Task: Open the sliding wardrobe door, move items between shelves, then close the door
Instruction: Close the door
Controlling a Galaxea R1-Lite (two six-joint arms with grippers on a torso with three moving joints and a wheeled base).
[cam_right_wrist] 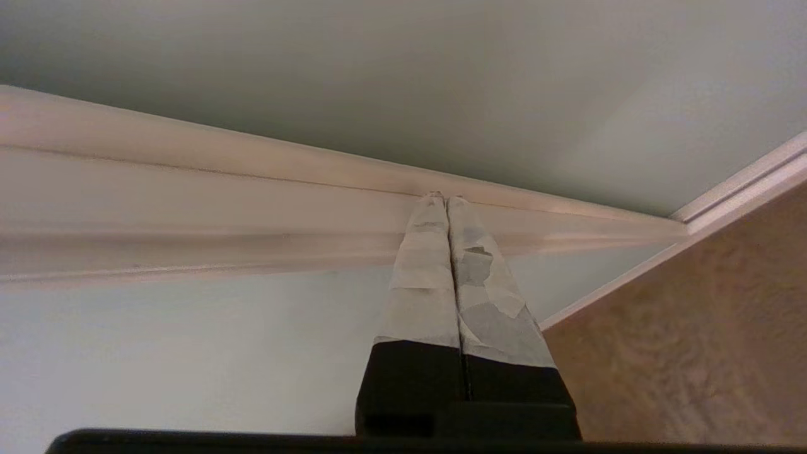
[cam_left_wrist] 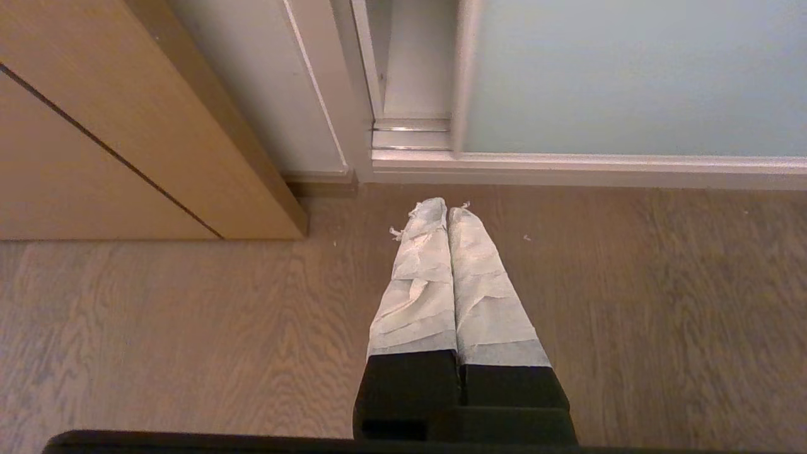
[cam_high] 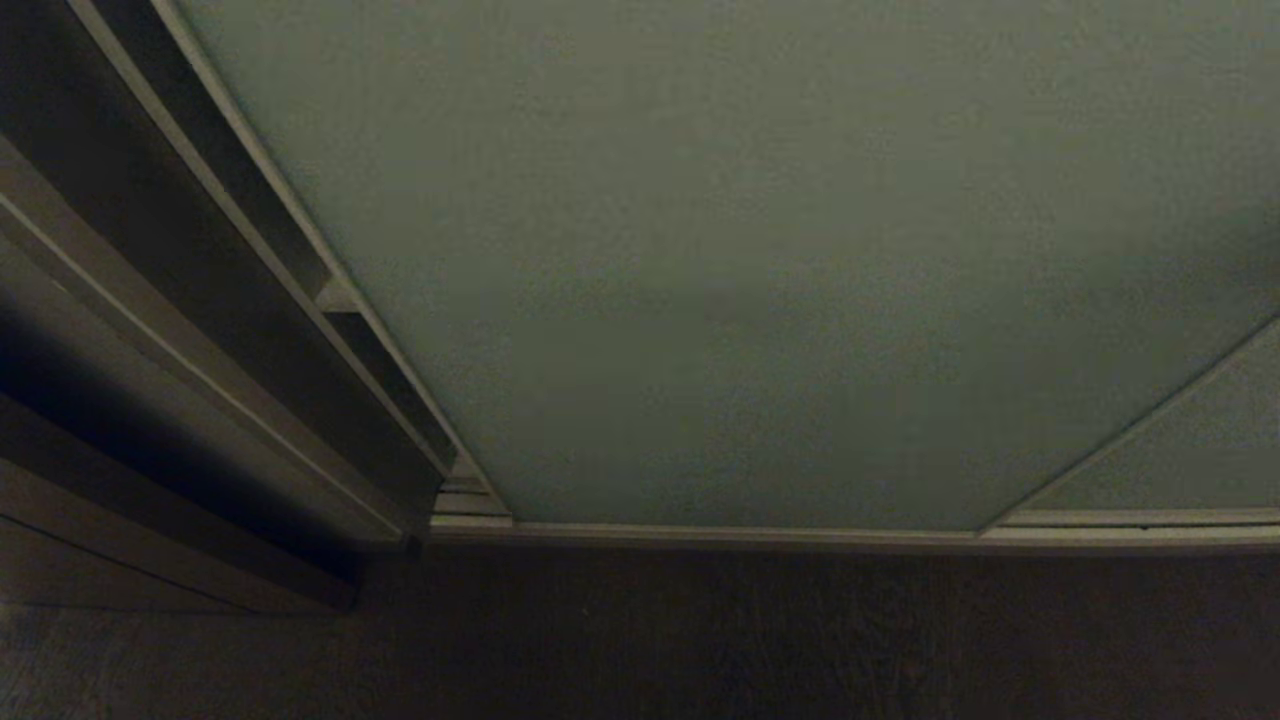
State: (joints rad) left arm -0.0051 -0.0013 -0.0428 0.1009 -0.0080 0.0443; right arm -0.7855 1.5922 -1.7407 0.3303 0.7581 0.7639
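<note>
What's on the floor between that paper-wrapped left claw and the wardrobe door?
Nothing much: in the left wrist view, only bare wooden floor and the bottom track lie between the left gripper and the sliding wardrobe door.

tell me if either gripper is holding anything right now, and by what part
Nothing is held. The left gripper is shut and empty above the floor; the right gripper is shut and empty, tips at the wardrobe door frame.

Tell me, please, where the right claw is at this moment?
In the right wrist view, the right claw is shut, its tips at the pale frame between the two grey-green door panels.
</note>
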